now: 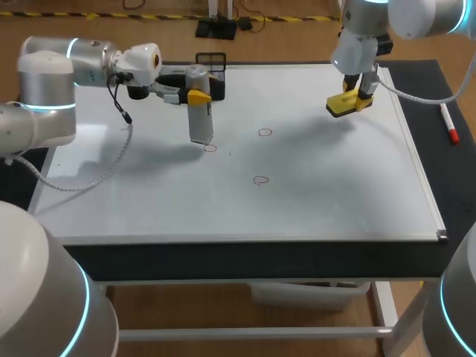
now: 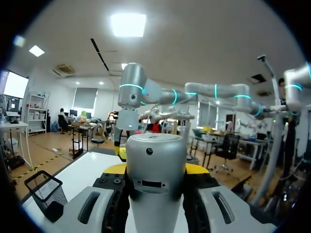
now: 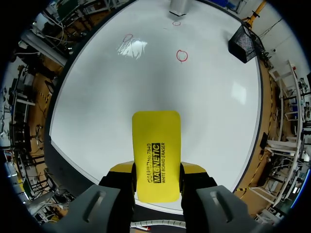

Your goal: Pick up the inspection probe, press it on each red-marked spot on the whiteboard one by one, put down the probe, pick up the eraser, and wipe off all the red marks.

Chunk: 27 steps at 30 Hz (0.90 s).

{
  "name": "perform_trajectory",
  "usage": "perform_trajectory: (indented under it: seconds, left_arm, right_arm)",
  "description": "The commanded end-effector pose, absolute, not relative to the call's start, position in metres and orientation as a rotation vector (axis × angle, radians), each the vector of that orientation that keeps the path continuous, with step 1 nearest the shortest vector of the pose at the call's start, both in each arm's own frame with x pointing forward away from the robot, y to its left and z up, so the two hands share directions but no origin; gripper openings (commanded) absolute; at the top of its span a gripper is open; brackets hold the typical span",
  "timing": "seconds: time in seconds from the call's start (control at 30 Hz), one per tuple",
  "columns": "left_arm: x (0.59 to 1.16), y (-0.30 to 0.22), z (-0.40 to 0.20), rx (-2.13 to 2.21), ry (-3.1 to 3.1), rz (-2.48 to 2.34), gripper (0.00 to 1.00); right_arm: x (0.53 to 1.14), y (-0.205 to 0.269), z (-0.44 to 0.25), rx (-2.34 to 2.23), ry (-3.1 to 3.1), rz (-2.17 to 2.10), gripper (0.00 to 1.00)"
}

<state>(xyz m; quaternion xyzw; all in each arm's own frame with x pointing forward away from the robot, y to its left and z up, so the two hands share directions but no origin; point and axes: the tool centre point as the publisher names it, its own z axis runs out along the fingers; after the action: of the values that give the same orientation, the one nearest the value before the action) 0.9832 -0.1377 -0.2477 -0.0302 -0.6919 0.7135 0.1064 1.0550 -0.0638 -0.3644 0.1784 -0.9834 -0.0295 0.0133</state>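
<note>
Clock positions are on the head view, 12 at the far edge. The whiteboard (image 1: 320,201) lies flat and covers most of your table. Your left arm (image 1: 52,82) comes in from 9 o'clock, and the left gripper (image 1: 195,95) is clamped on the probe (image 1: 199,119), one yellow tip on each side of the silver body. The probe stands upright at about 10 o'clock on the board, lower end down at the surface; can't tell if it touches. Your right arm (image 1: 387,15) drops in from 1 o'clock, and the right gripper (image 1: 355,93) is clamped on the yellow eraser (image 1: 348,104) at 2 o'clock over the board, apparently raised. A black mesh basket (image 1: 211,59) sits at the far edge, 11 o'clock. A marker (image 1: 449,123) lies off the board at 3 o'clock. There are three red marks: one (image 1: 210,148) just beside the probe's lower end at its 5 o'clock, a second (image 1: 265,133) at 2 o'clock from the first, and a third (image 1: 260,180) at 4 o'clock from it.
</note>
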Motion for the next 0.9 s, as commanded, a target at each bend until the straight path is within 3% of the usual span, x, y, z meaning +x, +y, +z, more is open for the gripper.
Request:
perform_trajectory:
  seconds: [0.03, 0.9]
  left_arm:
    - [0.988, -0.142, -0.254, -0.196, -1.968, 2.070, 0.00]
    - [0.984, -0.147, -0.269, -0.222, -1.927, 2.032, 0.00]
  right_arm:
    - [1.057, -0.064, -0.363, 0.557, -3.059, -0.086, 0.00]
    - [1.057, -0.064, -0.363, 0.557, -3.059, -0.086, 0.00]
